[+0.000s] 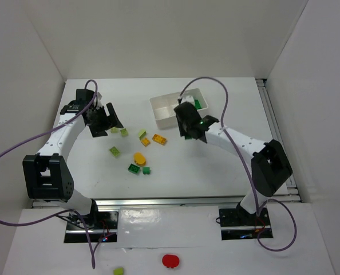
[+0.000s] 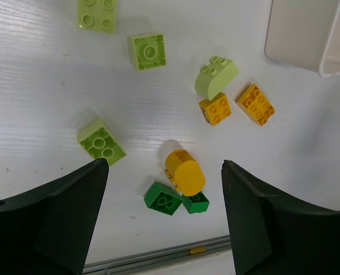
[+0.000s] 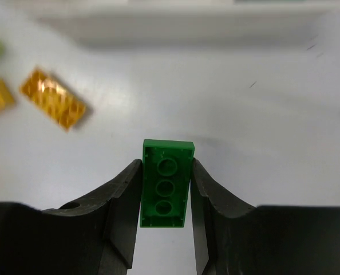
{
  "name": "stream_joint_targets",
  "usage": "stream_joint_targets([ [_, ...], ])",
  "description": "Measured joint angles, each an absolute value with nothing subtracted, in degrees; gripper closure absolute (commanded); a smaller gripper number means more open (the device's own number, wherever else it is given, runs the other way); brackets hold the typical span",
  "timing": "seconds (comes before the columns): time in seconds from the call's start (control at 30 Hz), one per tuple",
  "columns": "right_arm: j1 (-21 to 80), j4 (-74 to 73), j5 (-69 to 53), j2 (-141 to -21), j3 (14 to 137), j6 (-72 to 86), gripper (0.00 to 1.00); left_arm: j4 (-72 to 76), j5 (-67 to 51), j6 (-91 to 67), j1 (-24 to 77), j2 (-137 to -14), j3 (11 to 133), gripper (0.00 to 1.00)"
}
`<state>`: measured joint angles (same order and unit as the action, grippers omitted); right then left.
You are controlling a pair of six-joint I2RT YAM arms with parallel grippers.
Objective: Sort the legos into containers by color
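Carry: I have a dark green brick pinched between the right fingers, its hollow underside facing the wrist camera and its long axis running along the fingers, out toward the tips.
Key relation: the white tray lies straight ahead of the right fingers, a blurred pale wall across the top of the right wrist view; from above the right gripper sits just at the tray's near edge, so I judge a short reach forward puts the brick over a compartment.
Target compartment: one green piece already rests in the tray's right end, so I would aim there; the dividers are hard to make out from above.
Nearer arm: the right arm is at the tray; the left arm is well apart from it, over the loose pile.
Left fingers: spread wide and empty, hovering above the surface.
Below the left fingers: a rounded orange-yellow piece touching two dark green bricks, roughly centred between the fingers; a lime brick lies toward the left finger.
Other loose bricks: two orange bricks and a rounded lime piece beyond, nearer the tray corner.
Risk: I judge the thin tray wall could catch the brick's leading end if I go in low.
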<state>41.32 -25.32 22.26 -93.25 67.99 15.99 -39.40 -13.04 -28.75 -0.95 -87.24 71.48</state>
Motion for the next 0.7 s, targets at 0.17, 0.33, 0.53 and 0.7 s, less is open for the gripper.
stream_joint_targets([
  [0.17, 31.3, -23.2, 25.3, -97.1, 81.3, 14.4, 0.8, -39.5, -14.4, -27.9, -0.4, -86.4, 71.5, 0.11],
  [0.33, 24.8, -20.6, 26.2, -109.5, 94.8, 12.7, 0.8, -40.6, -14.5, -25.7, 1.1, -84.0, 71.9, 0.11],
  [0.53, 22.3, -21.0, 25.2, -123.6, 106.9, 11.0, 0.55, -41.8, -14.2, -25.3, 1.5, -81.9, 71.9, 0.11],
  [0.7, 22.2, -21.3, 24.5, -126.0, 110.5, 10.4, 0.35, -43.0, -12.7, -24.8, 1.5, -81.9, 72.0, 0.11],
])
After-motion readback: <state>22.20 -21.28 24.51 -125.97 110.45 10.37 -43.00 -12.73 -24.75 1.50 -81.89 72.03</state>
